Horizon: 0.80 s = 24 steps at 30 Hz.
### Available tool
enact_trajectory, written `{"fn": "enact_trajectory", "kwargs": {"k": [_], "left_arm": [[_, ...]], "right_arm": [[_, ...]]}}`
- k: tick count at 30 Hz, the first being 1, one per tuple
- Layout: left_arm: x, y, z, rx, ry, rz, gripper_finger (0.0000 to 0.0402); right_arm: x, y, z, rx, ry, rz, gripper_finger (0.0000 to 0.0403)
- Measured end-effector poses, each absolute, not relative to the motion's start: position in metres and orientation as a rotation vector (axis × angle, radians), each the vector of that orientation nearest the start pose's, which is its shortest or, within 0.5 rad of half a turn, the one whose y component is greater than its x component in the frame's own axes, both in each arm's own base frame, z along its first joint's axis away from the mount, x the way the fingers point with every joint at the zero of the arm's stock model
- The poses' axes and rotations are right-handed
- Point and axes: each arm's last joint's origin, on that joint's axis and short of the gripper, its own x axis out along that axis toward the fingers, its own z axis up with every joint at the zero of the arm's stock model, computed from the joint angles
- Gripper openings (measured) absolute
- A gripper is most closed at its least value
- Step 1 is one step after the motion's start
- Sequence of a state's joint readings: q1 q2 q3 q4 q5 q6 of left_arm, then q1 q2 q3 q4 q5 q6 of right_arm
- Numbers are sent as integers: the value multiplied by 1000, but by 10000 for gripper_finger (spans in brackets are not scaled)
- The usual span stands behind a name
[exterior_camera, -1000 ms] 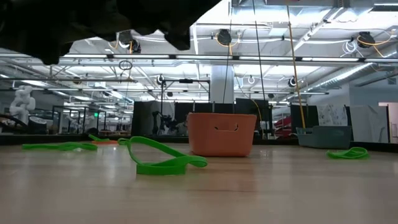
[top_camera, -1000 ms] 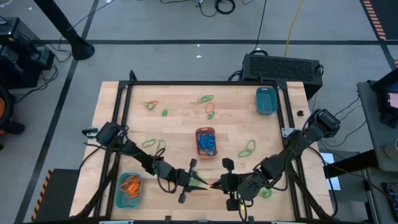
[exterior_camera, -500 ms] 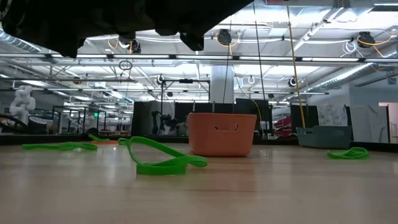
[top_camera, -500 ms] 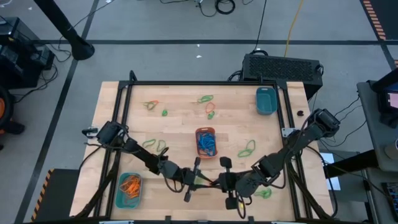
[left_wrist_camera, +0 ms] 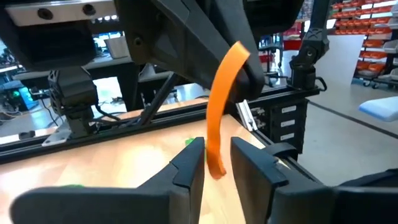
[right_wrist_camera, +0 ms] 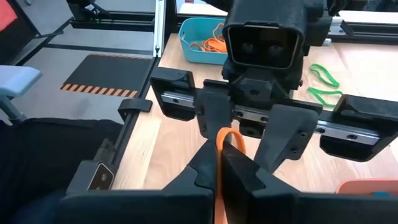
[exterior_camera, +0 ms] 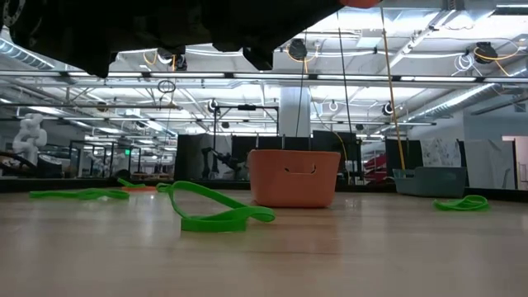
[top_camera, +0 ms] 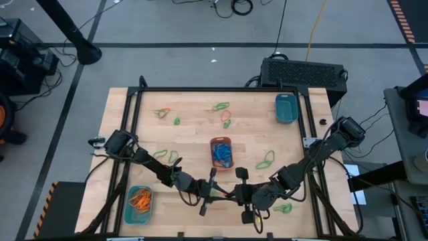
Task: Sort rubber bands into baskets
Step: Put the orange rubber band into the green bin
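The right claw (right_wrist_camera: 219,163) is pinched shut on an orange rubber band (left_wrist_camera: 219,112) above the tabletop's (top_camera: 194,137) near edge, and the left claw (left_wrist_camera: 214,163) stands slightly open around its hanging end. The handover looks best if the left closes firmly before the right lets go; the teal basket (top_camera: 140,203) with orange bands sits near the front-left corner, an open path
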<state>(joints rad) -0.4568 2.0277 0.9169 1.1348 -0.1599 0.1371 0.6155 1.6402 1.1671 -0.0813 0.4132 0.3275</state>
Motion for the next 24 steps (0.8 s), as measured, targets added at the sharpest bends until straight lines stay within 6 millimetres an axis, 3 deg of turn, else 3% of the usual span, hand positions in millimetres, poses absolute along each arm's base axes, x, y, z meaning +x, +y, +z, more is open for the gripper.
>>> {"fn": "enact_trajectory", "kwargs": {"k": [6,16,24], "left_arm": [[357,-170,150,129,-42,-290,12],[357,-168,152,135,-21,-201,4],[340,-146,187,265,247,73,2]], "right_arm": [[304,200,259,33,511,117,25],[298,196,256,-102,571,129,101],[276,181,244,-89,830,15,134]]}}
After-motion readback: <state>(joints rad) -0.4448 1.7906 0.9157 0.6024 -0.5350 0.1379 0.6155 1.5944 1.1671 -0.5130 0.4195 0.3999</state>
